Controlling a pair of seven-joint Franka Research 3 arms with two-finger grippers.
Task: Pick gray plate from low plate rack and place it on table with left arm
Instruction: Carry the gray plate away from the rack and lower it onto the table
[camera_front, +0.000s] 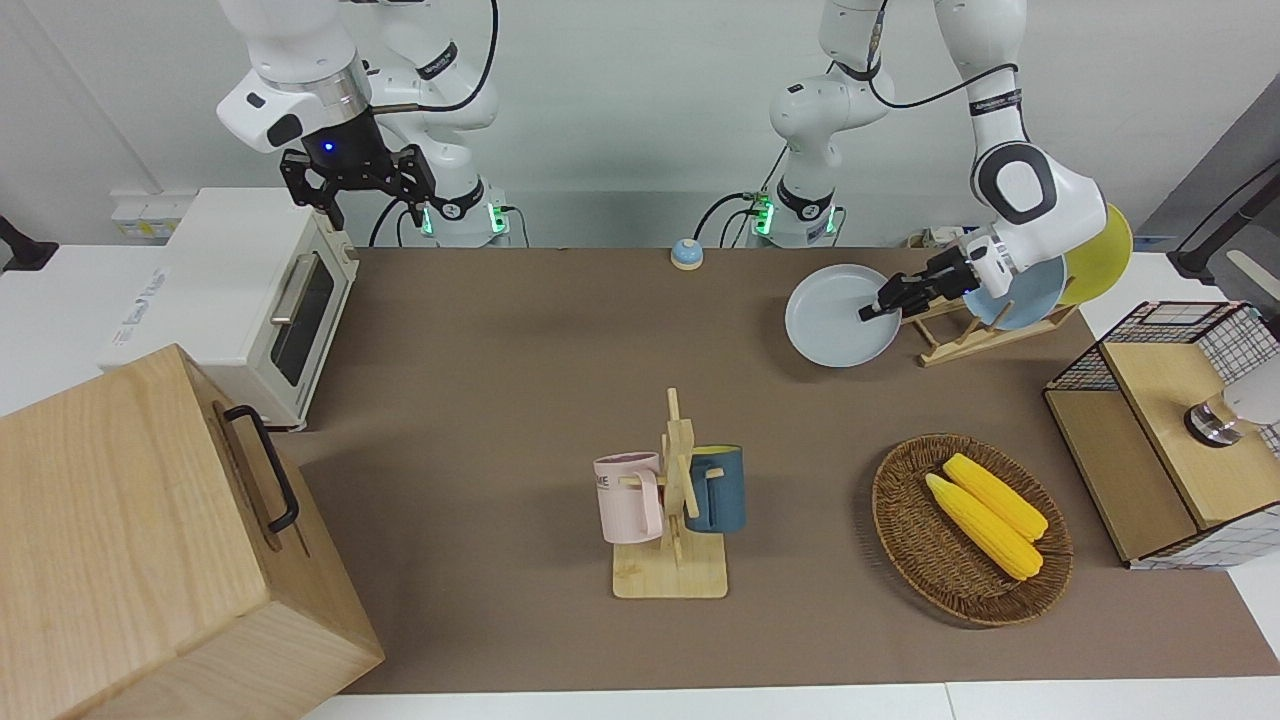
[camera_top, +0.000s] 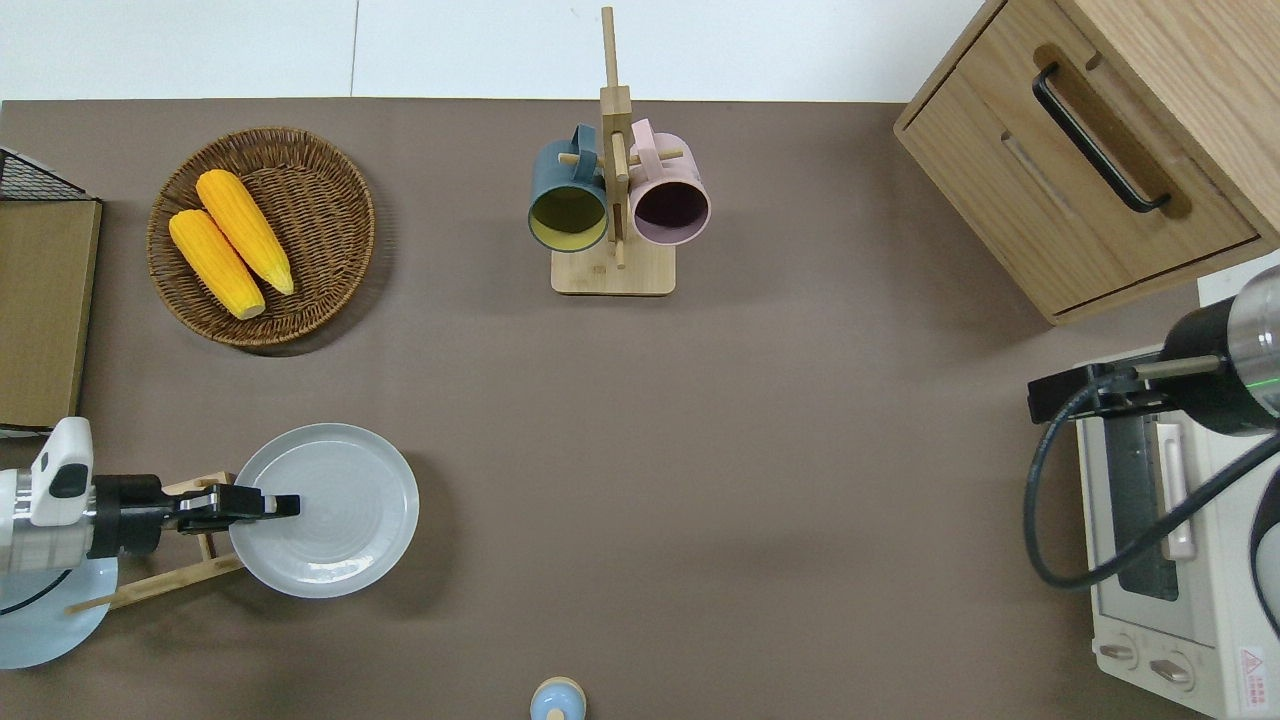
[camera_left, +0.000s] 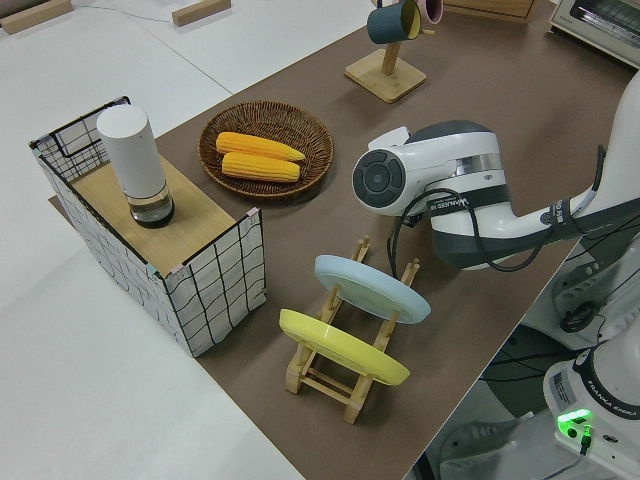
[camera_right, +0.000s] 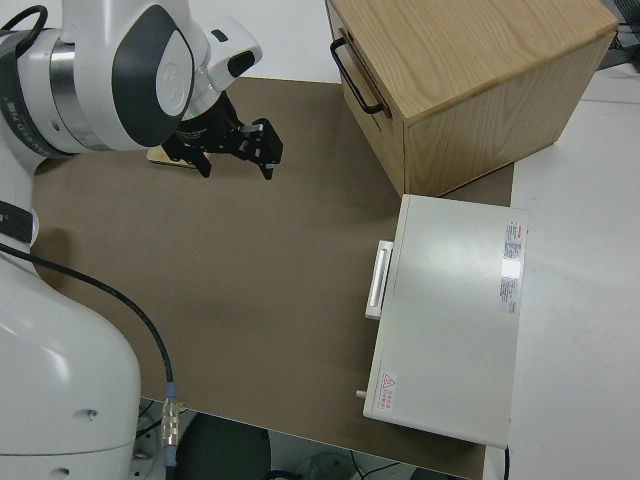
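Observation:
My left gripper (camera_front: 878, 304) is shut on the rim of the gray plate (camera_front: 825, 325) and holds it nearly flat, low over the table (camera_front: 500, 400). The plate is just beside the low plate rack (camera_front: 965, 335), toward the right arm's end. In the overhead view the left gripper (camera_top: 283, 505) grips the gray plate (camera_top: 345, 520) at its edge next to the rack (camera_top: 190, 575). I cannot tell whether the plate touches the mat. A blue plate (camera_front: 1020, 295) and a yellow plate (camera_front: 1100, 265) stand in the rack. My right gripper (camera_front: 360, 185) is open and parked.
A mug tree (camera_front: 672, 500) with a pink mug and a blue mug stands mid-table. A wicker basket (camera_front: 970, 600) with two corn cobs and a wire-sided box (camera_front: 1170, 420) are at the left arm's end. A toaster oven (camera_front: 250, 300), a wooden cabinet (camera_front: 150, 540) and a small bell (camera_front: 686, 254) are also there.

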